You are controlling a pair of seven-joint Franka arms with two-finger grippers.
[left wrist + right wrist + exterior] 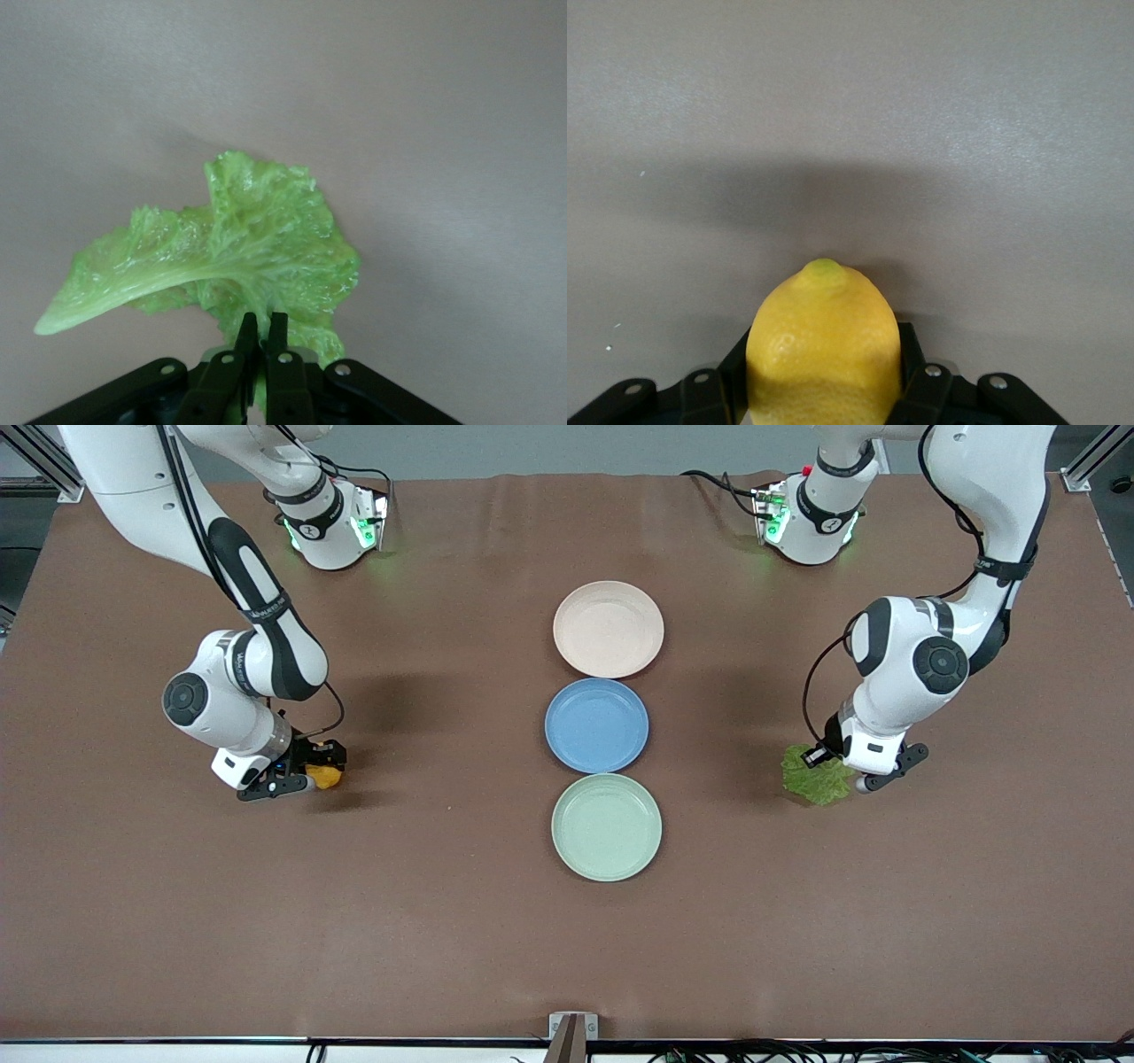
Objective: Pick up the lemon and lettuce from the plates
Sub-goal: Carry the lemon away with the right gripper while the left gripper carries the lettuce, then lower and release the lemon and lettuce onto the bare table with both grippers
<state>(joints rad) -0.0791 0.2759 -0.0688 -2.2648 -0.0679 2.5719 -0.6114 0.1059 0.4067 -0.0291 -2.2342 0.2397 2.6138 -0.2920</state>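
My right gripper point(312, 772) is shut on the orange-yellow lemon point(326, 777), low over the brown table toward the right arm's end; the lemon point(824, 350) sits between the fingers in the right wrist view. My left gripper point(842, 775) is shut on the crinkly green lettuce leaf point(815, 779), low over the table toward the left arm's end; in the left wrist view the leaf point(239, 257) hangs from the pinched fingers point(276, 332), pale stem tip pointing aside. The beige-pink plate point(609, 629) and the mint green plate point(607, 826) are both bare.
A blue plate point(596, 724) lies between the two plates in a row down the middle of the table point(443, 912). Both arm bases stand at the table's edge farthest from the front camera.
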